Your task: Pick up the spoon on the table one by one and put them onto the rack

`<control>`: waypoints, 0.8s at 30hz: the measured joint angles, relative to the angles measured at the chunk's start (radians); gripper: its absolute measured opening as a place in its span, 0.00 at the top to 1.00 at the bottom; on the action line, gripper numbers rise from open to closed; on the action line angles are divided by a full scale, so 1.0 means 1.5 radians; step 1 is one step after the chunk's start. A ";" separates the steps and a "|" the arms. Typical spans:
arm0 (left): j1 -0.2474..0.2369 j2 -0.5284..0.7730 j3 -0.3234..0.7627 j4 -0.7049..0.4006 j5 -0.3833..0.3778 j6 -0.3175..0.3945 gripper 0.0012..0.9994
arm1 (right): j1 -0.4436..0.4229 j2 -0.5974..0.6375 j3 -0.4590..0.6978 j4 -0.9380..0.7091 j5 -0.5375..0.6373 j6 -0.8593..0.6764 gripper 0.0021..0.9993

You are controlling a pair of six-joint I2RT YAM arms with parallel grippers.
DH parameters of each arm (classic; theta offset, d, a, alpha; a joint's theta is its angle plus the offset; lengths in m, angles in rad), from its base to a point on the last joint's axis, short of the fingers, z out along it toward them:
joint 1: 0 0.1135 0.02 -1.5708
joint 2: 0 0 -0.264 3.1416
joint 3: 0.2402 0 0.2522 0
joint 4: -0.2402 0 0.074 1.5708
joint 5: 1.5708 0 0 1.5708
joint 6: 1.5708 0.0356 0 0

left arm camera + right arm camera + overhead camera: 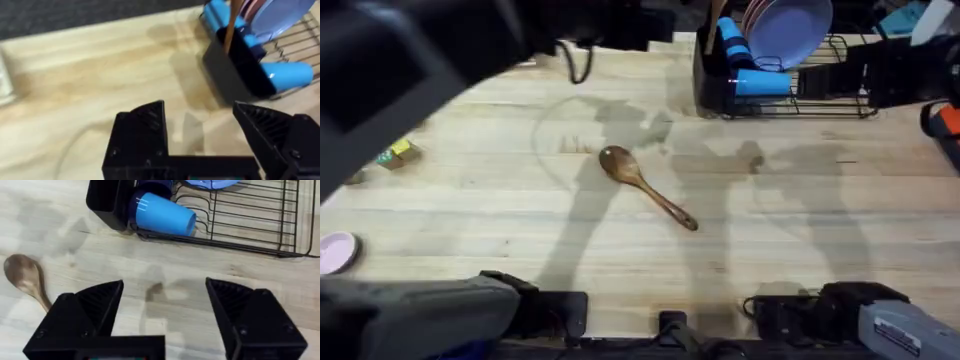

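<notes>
A reddish-brown wooden spoon lies on the table near the middle, bowl toward the back left. It also shows beside the right fingers. The black wire rack stands at the back right, with its tall black utensil holder at the left end. A thin wooden handle stands upright in that holder. My left gripper hangs open and empty above the table, short of the holder. Above bare wood in front of the rack, my right gripper is open and empty.
A blue cup lies on its side in the rack next to the holder, and a lilac plate stands behind it. A small yellow-green object and a pink disc sit at the table's left edge.
</notes>
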 joint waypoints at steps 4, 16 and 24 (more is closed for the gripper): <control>0.040 -0.072 0.000 -0.097 0.000 0.003 0.14 | 0.000 0.000 0.000 0.000 -0.001 0.000 0.00; 0.122 -0.265 0.000 -0.359 -0.001 0.039 0.01 | 0.000 0.000 0.000 0.000 -0.042 0.001 0.00; 0.129 -0.331 0.000 -0.429 -0.014 0.055 0.01 | 0.000 0.000 0.000 -0.001 -0.211 0.006 0.00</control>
